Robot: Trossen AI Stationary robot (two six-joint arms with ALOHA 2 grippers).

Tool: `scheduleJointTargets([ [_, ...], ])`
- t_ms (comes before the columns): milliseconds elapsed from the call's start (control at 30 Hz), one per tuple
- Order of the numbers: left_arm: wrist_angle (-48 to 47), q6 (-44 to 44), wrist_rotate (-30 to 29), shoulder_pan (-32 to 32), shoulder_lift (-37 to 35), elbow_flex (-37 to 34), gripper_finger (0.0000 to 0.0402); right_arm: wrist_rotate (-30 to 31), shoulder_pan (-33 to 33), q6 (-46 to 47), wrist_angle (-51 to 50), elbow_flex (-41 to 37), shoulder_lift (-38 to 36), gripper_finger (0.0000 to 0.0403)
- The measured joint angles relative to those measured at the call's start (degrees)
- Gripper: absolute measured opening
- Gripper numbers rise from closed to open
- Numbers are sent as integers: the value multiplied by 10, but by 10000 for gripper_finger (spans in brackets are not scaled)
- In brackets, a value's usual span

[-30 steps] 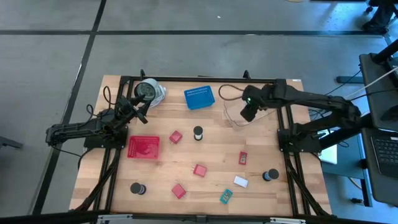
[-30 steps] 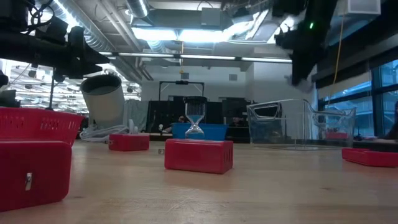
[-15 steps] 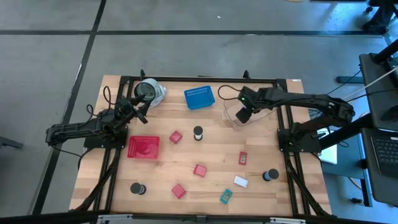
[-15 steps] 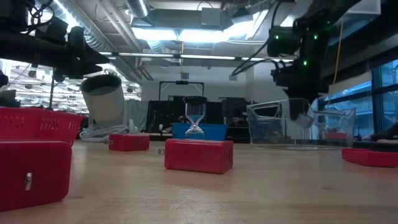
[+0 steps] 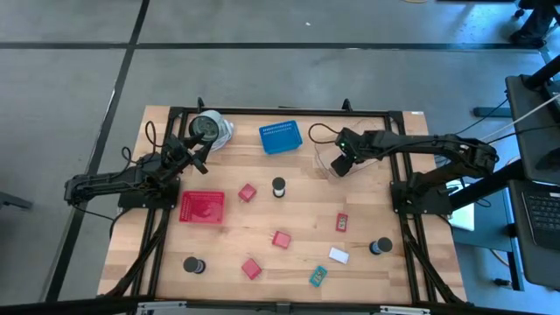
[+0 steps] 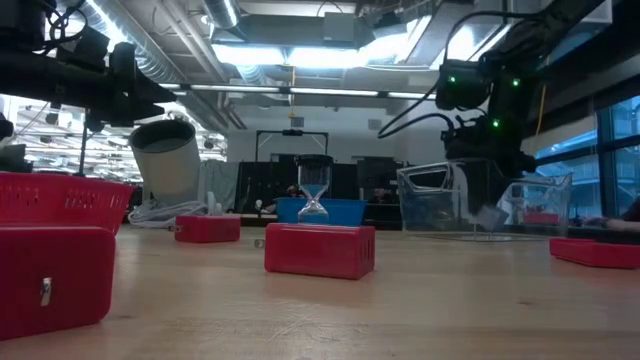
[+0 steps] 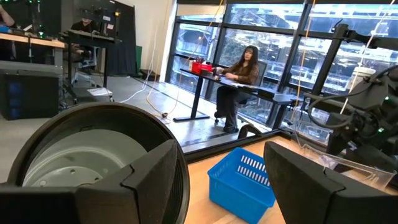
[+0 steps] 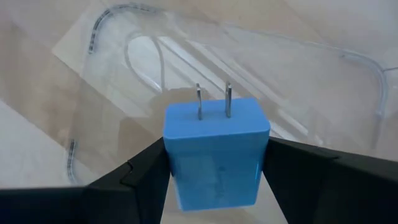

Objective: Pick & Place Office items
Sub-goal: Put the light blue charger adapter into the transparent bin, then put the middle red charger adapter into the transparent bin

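Note:
My right gripper (image 5: 337,164) is shut on a light-blue plug block (image 8: 214,146) with two metal prongs. It hangs over the left part of the clear tub (image 5: 354,157) and, in the low view, reaches below the tub's rim (image 6: 480,168). My left gripper (image 5: 198,154) waits open next to the big grey-and-white bucket (image 5: 208,129), touching nothing. Red cubes (image 5: 248,192) (image 5: 281,239) (image 5: 252,269), black-capped hourglasses (image 5: 279,186) (image 5: 193,265) (image 5: 380,247), a flat red block (image 5: 342,222), a white block (image 5: 339,255) and a teal block (image 5: 318,276) lie flat on the table. My right gripper pinches the light-blue block between its two fingers (image 8: 140,171), one on each narrow side (image 8: 173,165). The fingers come from above, slanting down. The prongs (image 8: 213,101) point sideways, across the gripper's direction. The block is lowered into the tub.
A red tray (image 5: 202,206) sits near the left arm and a blue basket (image 5: 280,138) at the far edge, between the bucket and the tub. The loose pieces are scattered over the near half of the wooden table (image 5: 227,236). A person sits at a desk in the room beyond (image 7: 239,68).
My right gripper, still shut on the blue block, has come down from high above the table toward the clear tub, shifting slightly toward the table's left. It now sits at the height of the tub's walls.

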Motion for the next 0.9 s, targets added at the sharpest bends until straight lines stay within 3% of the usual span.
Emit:
scheduleJointTargets([
  [167, 0, 0, 0, 0, 0, 0, 239, 0, 0, 1, 10, -5, 0, 229],
  [533, 0, 0, 0, 0, 0, 0, 239, 5, 0, -27, 27, 6, 0, 308],
  [800, 0, 0, 0, 0, 0, 0, 239, 2, 19, -57, -107, 136, -52, 290],
  [900, 0, 0, 0, 0, 0, 0, 239, -45, 52, -37, -122, 159, -79, 282],
])
